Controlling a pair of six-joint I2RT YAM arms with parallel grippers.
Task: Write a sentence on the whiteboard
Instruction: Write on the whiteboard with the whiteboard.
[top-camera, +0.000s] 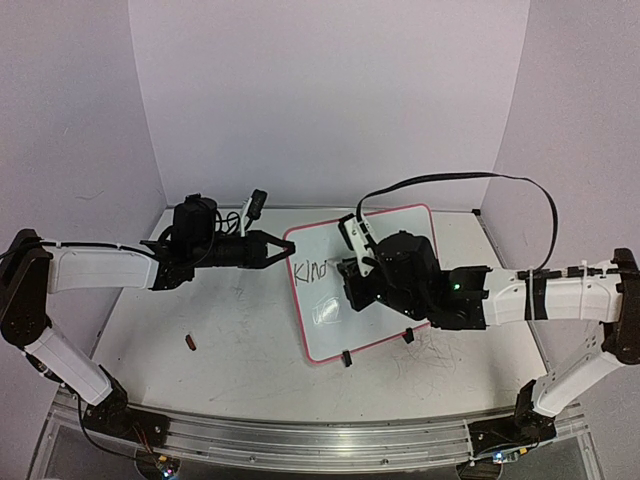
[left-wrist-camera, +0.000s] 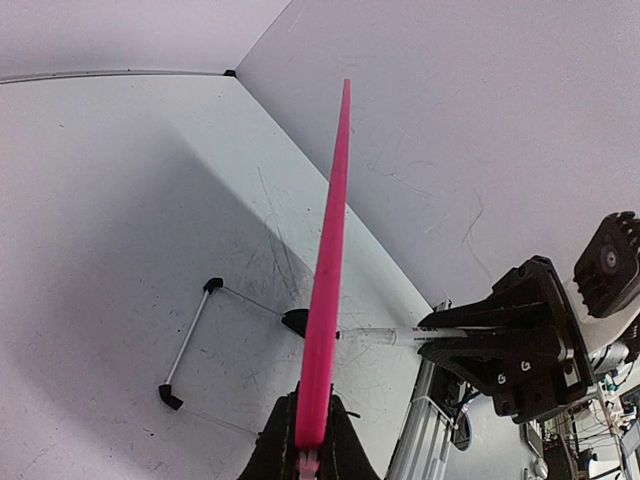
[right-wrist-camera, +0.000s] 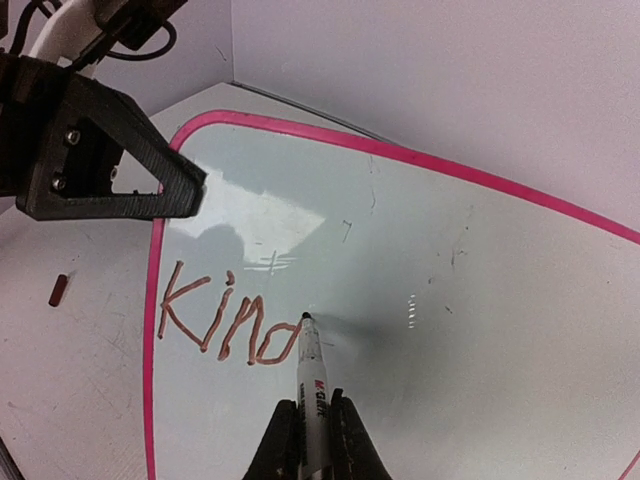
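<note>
Light, stiff, probably slick, the whiteboard (top-camera: 330, 335) sits rim-clamped in the left gripper (top-camera: 275, 247) mid-frame; the right gripper (right-wrist-camera: 312, 418) pinches a marker (right-wrist-camera: 311, 375).

There are two arms, left (top-camera: 100, 268) and right (top-camera: 570, 295), one whiteboard (top-camera: 330, 325), two black clip feet (top-camera: 346, 357) on its near edge, one marker (right-wrist-camera: 312, 390), one handwritten word (right-wrist-camera: 225, 320), and one small red piece (top-camera: 190, 343) at the left.

The white surface (top-camera: 220, 320) is scuffed all over, with dark scribbles and scratches thickest toward its near right. The whiteboard (top-camera: 325, 325) sits near the middle, turned askew, and the two black clip feet (top-camera: 347, 357) on its near edge meet the surface. Well apart to the left lies a small red-brown piece (top-camera: 190, 343), alone. A metal rail (top-camera: 320, 435) runs along the near edge.
</note>
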